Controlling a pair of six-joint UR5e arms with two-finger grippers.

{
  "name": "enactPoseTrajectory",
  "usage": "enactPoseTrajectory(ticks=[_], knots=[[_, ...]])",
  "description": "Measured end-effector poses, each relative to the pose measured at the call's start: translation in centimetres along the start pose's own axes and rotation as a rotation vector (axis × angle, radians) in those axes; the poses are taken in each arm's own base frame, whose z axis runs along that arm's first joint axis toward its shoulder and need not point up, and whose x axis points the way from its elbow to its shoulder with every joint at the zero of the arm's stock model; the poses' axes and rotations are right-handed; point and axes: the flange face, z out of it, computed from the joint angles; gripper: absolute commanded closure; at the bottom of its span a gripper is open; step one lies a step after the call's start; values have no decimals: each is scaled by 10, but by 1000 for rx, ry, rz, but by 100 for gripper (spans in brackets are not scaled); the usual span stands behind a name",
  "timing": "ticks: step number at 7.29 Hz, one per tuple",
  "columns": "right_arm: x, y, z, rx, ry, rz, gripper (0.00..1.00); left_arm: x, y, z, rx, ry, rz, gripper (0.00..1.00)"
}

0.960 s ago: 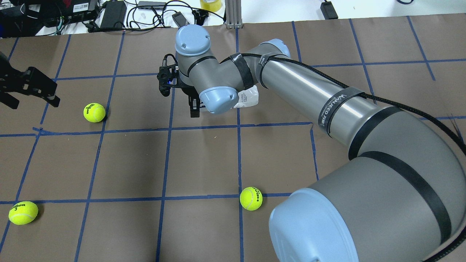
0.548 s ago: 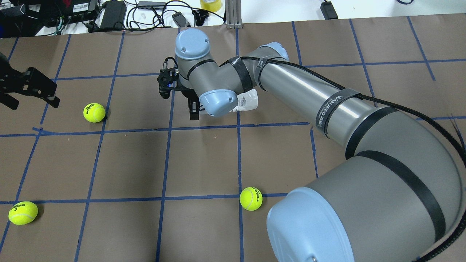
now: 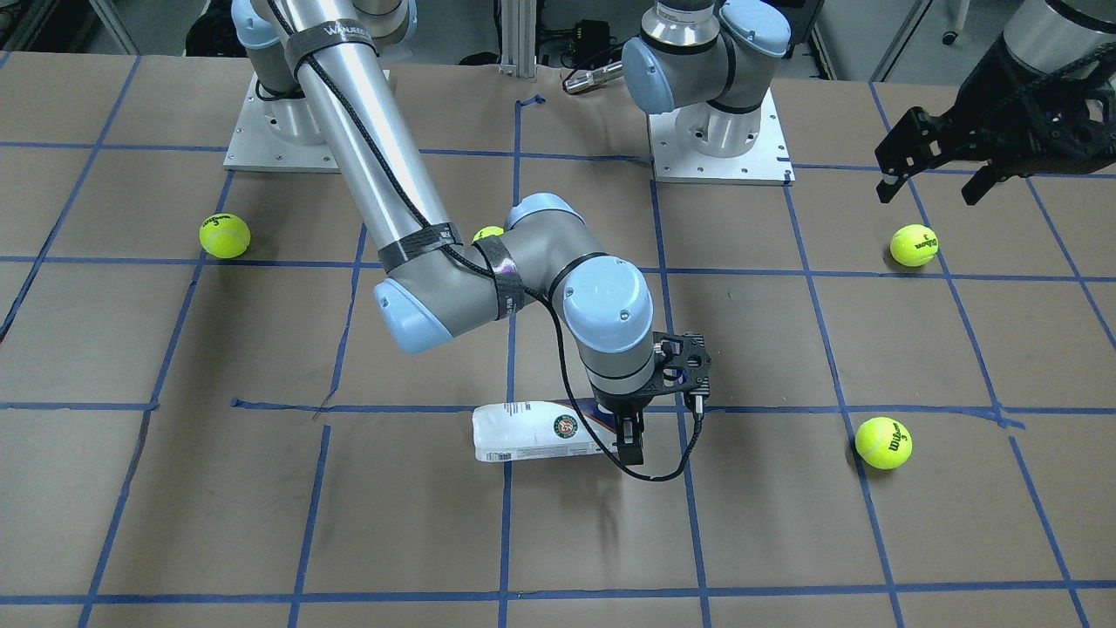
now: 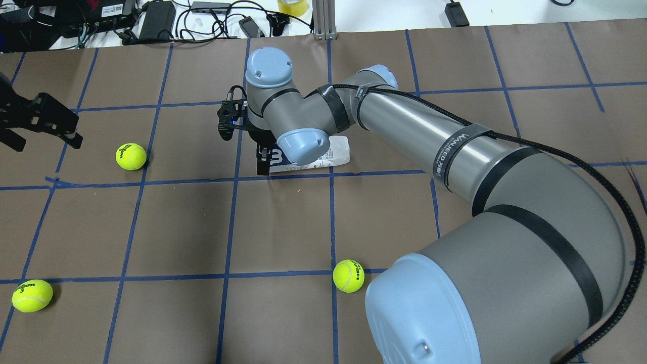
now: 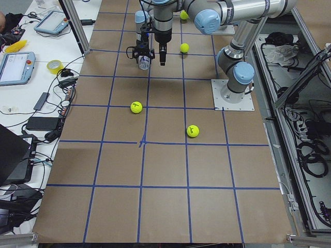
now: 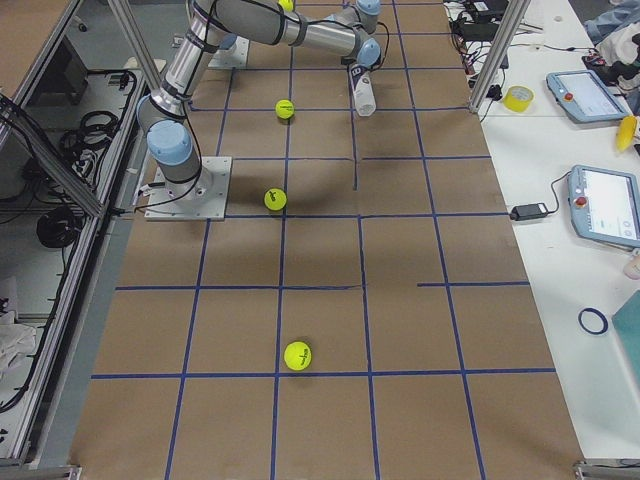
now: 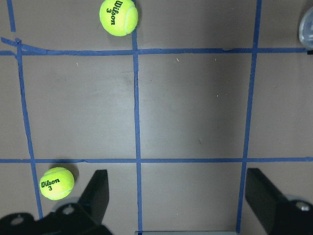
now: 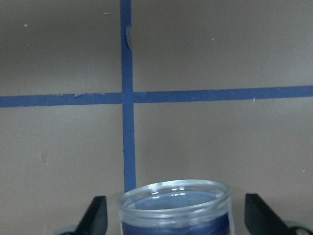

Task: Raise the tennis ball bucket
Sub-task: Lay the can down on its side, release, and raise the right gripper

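Observation:
The tennis ball bucket (image 3: 532, 432), a clear tube with a white-and-blue label, lies on its side on the brown table just beyond a blue tape line (image 4: 384, 173). It also shows in the overhead view (image 4: 333, 151). My right gripper (image 3: 629, 434) points down at a slight tilt over its open end. In the right wrist view the tube's rim (image 8: 173, 188) sits between the fingers (image 8: 98, 215) with a small gap on each side, so the gripper is open around it. My left gripper (image 4: 46, 144) hangs open and empty far to the left.
Yellow-green tennis balls lie about: one by the left gripper (image 4: 131, 156), one at the near left (image 4: 32, 295), one near the right arm's base (image 4: 348, 275). Cables and power bricks (image 4: 151, 20) line the far table edge.
The right arm has come down and toward the near left, and the bucket came with it. The bucket was tilted and now lies level on the table. The left arm has not moved.

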Motion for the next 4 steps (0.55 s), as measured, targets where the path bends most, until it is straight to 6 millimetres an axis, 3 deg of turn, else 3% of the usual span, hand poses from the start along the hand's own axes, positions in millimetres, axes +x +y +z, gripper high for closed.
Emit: enactPoseTrajectory(ticks=[1,2,4], knots=[[1,0,-12,8,9,7,0,-1,0,0,-3,-6,8,0],[5,4,-36,17,24,21,0,0,0,0,-4,-8,11,0],[11,30,-110,6,18,108,0,1,0,4,-9,-3,8,0]])
